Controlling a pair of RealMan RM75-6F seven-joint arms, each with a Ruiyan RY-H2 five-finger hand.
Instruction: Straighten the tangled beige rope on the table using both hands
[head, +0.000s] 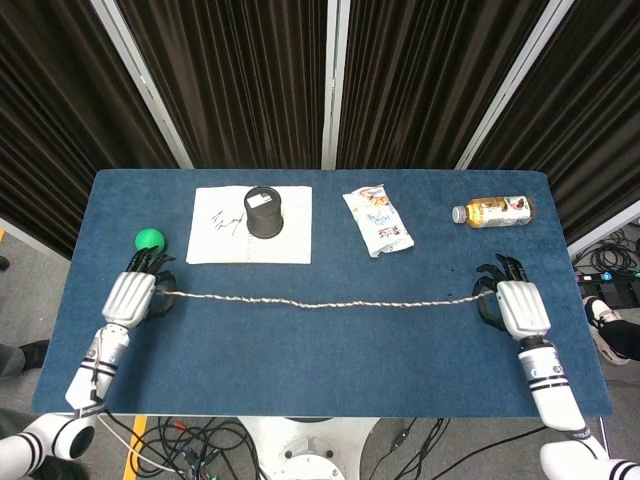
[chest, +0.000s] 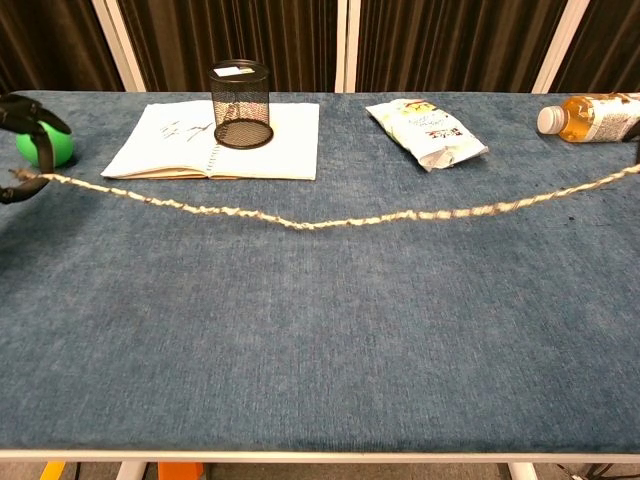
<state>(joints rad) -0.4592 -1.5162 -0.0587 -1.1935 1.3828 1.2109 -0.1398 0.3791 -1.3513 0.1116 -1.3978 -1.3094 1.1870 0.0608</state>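
Note:
The beige rope (head: 320, 303) (chest: 320, 221) runs in one nearly straight line across the blue table (head: 320, 360), with no loop left in it. My left hand (head: 130, 292) grips its left end near the table's left edge, just below the green ball (head: 149, 239). My right hand (head: 518, 303) grips the right end near the right edge. In the chest view only the dark fingertips (chest: 22, 110) of my left hand show at the left border, and my right hand is out of frame.
A black mesh cup (head: 265, 212) stands on an open notebook (head: 225, 240) at the back left. A snack packet (head: 378, 220) lies at the back middle and a bottle (head: 492, 211) lies on its side at the back right.

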